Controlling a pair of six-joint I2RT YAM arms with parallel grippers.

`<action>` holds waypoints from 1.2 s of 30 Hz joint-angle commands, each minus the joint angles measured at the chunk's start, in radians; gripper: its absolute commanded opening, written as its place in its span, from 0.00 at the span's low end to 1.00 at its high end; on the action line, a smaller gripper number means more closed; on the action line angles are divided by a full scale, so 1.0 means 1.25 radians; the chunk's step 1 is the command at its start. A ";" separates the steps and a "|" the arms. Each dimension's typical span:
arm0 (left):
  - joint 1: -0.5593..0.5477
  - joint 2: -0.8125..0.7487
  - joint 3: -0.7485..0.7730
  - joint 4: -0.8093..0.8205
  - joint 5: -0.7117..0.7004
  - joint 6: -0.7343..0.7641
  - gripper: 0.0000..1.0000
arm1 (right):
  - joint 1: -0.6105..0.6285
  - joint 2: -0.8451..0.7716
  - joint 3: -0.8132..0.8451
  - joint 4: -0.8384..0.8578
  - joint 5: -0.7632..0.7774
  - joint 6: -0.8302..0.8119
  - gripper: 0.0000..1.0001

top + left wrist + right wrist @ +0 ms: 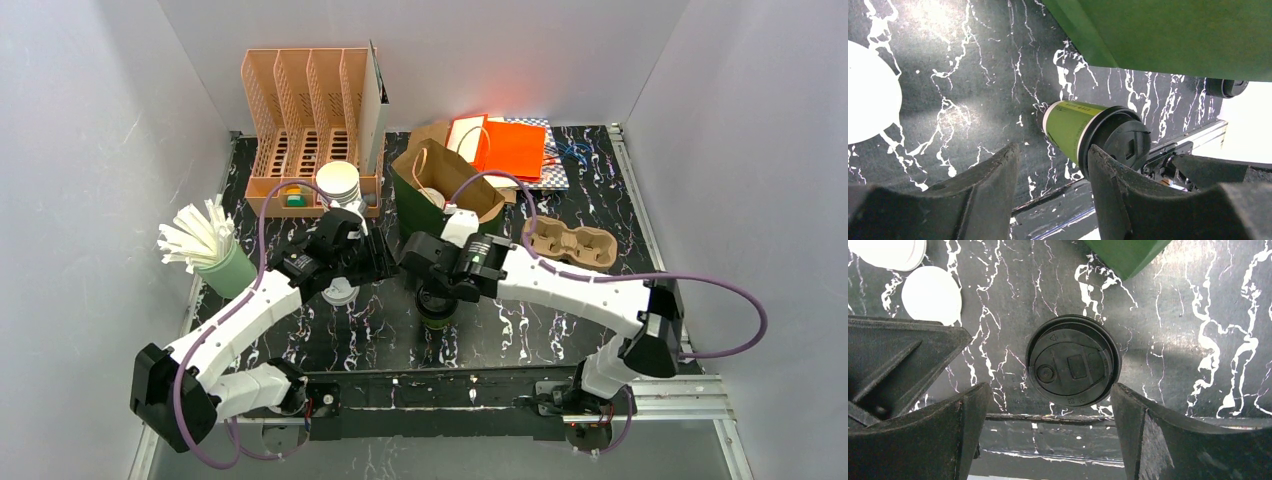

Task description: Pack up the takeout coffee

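A green paper cup with a black lid [436, 306] stands near the table's front middle. It also shows in the left wrist view [1073, 131] and from above in the right wrist view [1073, 360]. No single plain white cup shows on the table. My right gripper [432, 288] hangs open right above the black lid, its jaws [1049, 390] wide and empty. My left gripper [375, 263] is half open and empty just left of the cup, its right finger [1108, 175] close to the lid. An open green paper bag [420, 215] stands behind, with something white inside.
Loose white lids [342, 292] lie by the left gripper. A stack of white cups [338, 182] stands before the orange rack [300, 110]. A straw holder [205, 245] is at the left, a cardboard cup carrier [568, 243] at the right, and orange bags [510, 148] at the back.
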 commanded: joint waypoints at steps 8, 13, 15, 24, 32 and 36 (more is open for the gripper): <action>0.015 -0.034 -0.058 0.041 0.018 -0.004 0.50 | 0.015 0.155 0.167 -0.307 0.038 0.299 0.98; 0.015 -0.044 -0.062 0.052 -0.004 0.008 0.50 | 0.015 0.183 0.196 -0.311 0.014 0.340 0.98; 0.015 -0.053 -0.065 0.057 -0.018 0.018 0.50 | 0.015 0.195 0.197 -0.310 0.010 0.351 0.98; 0.016 -0.074 -0.071 0.063 -0.019 0.040 0.50 | 0.005 0.225 0.192 -0.310 0.017 0.358 0.98; 0.016 -0.080 -0.065 0.053 -0.028 0.055 0.50 | -0.017 0.250 0.206 -0.308 0.025 0.334 0.92; 0.016 -0.078 -0.065 0.058 -0.031 0.058 0.50 | -0.028 0.249 0.197 -0.280 0.027 0.304 0.87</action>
